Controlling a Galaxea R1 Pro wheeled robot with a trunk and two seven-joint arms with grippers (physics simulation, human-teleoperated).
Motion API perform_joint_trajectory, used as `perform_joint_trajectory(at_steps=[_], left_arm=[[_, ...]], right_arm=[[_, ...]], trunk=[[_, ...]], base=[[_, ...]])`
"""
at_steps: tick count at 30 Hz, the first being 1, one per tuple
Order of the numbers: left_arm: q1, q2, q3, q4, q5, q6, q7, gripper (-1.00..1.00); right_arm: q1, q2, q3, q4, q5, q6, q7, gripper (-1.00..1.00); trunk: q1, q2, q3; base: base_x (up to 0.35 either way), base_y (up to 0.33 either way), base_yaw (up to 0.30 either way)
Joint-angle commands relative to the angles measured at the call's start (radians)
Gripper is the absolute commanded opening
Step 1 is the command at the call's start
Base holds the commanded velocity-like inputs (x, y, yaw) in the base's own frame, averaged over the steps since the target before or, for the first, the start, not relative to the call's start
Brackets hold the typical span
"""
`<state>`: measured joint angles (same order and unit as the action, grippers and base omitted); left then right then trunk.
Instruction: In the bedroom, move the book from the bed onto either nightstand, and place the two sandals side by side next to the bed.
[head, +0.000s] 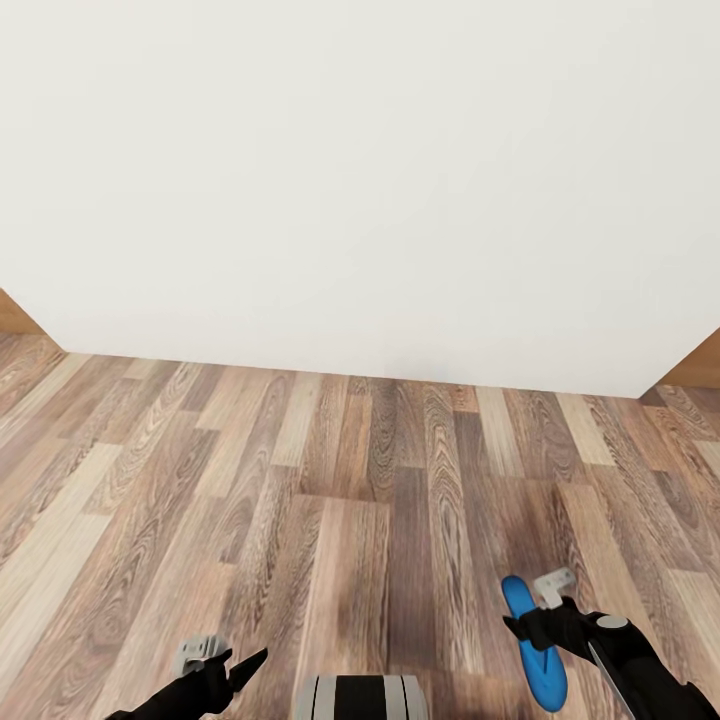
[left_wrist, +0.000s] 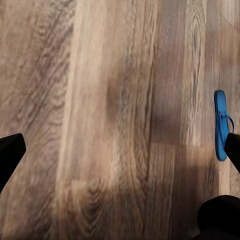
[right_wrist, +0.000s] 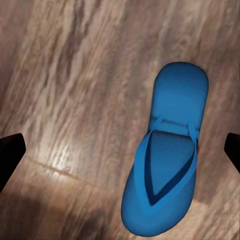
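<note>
One bright blue sandal (head: 545, 678) lies flat on the wood-plank floor at the lower right of the head view. My right gripper (head: 522, 628) hovers just above it, open. In the right wrist view the sandal (right_wrist: 167, 160) lies sole down between the two spread fingertips (right_wrist: 10, 152), which stand clear of it. My left gripper (head: 247, 667) hangs open over bare floor at the lower left. The left wrist view catches the same sandal (left_wrist: 221, 125) off to one side. The book, the bed and the nightstand are out of view.
A plain white wall (head: 360, 180) stands straight ahead, meeting the floor about halfway down the head view. Brown surfaces show past its two ends (head: 15, 318) (head: 695, 368). Wood-plank floor (head: 330, 500) stretches between me and the wall. My own base (head: 360, 698) shows at the bottom.
</note>
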<state>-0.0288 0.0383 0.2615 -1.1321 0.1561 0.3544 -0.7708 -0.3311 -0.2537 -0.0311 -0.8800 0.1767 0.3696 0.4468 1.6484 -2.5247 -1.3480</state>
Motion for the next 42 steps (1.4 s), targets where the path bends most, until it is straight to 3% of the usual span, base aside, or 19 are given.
perform_joint_trajectory(at_steps=[1,10,17,31,42], left_arm=[[0.0,0.0,0.001,0.0,0.008,0.009,-0.002,1.0],[0.0,0.0,0.001,0.0,0.008,0.009,-0.002,1.0],[0.0,0.0,0.001,0.0,0.008,0.009,-0.002,1.0],[0.0,0.0,0.001,0.0,0.008,0.009,-0.002,1.0],[0.0,0.0,0.001,0.0,0.008,0.009,-0.002,1.0]], right_arm=[[0.0,0.001,-0.003,-0.002,0.01,0.003,0.009,1.0],[0.0,-0.003,-0.012,-0.002,0.01,0.003,0.009,1.0],[0.0,-0.005,-0.05,-0.002,0.01,0.004,0.009,1.0],[0.0,-0.006,-0.058,-0.002,0.01,0.004,0.009,1.0],[0.0,-0.006,-0.058,-0.002,0.01,0.004,0.009,1.0]], trunk=[[0.0,-0.001,-0.005],[0.004,-0.003,-0.039],[0.007,-0.004,-0.067],[0.014,-0.008,-0.121],[0.014,-0.008,-0.121]], base=[[0.0,0.0,0.0],[0.0,0.0,0.0],[0.0,0.0,0.0],[0.0,0.0,0.0],[0.0,0.0,0.0]])
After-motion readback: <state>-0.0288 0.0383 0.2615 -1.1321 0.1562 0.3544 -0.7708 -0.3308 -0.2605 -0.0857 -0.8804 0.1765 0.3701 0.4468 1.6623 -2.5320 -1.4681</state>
